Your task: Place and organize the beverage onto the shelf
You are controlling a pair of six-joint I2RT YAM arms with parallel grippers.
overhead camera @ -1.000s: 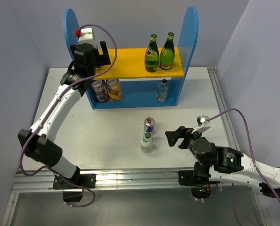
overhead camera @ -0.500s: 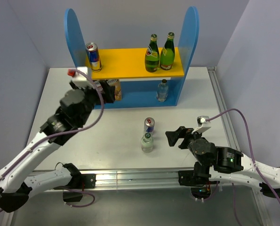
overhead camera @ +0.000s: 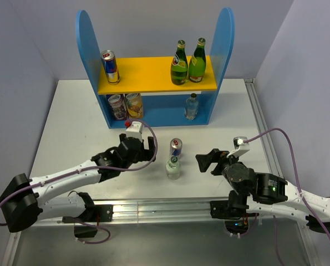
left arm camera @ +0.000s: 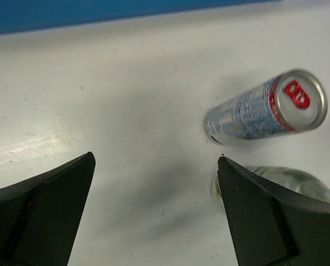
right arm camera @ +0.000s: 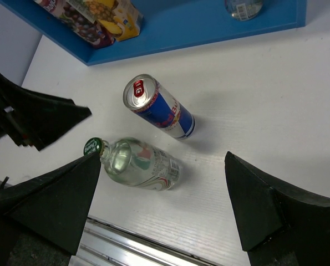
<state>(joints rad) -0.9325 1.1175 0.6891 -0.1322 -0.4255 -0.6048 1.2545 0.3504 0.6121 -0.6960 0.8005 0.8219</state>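
Note:
The shelf [overhead camera: 227,39] stands at the back; a red-and-blue can [overhead camera: 110,66] and two green bottles [overhead camera: 187,62] stand on its yellow upper board. Two cans [overhead camera: 126,105] and a small clear bottle [overhead camera: 192,106] stand on the blue base. A second red-and-blue can [overhead camera: 176,147] and a clear bottle with a green cap [overhead camera: 173,166] stand on the table. My left gripper [overhead camera: 151,151] is open and empty just left of them; its wrist view shows the can [left arm camera: 267,111] and bottle [left arm camera: 292,180] at right. My right gripper [overhead camera: 206,160] is open and empty to their right, with the can [right arm camera: 159,106] and bottle [right arm camera: 137,162] ahead.
The table's front rail [overhead camera: 153,209] runs by the bases of both arms. In the right wrist view the left gripper [right arm camera: 37,119] shows beyond the bottle, and the shelf's blue base [right arm camera: 209,27] lies further off. Grey walls close in the table at the back and sides.
My left arm has let go of a can on the upper board's left end and swung down to the table beside the loose can and bottle. The right arm has not moved.

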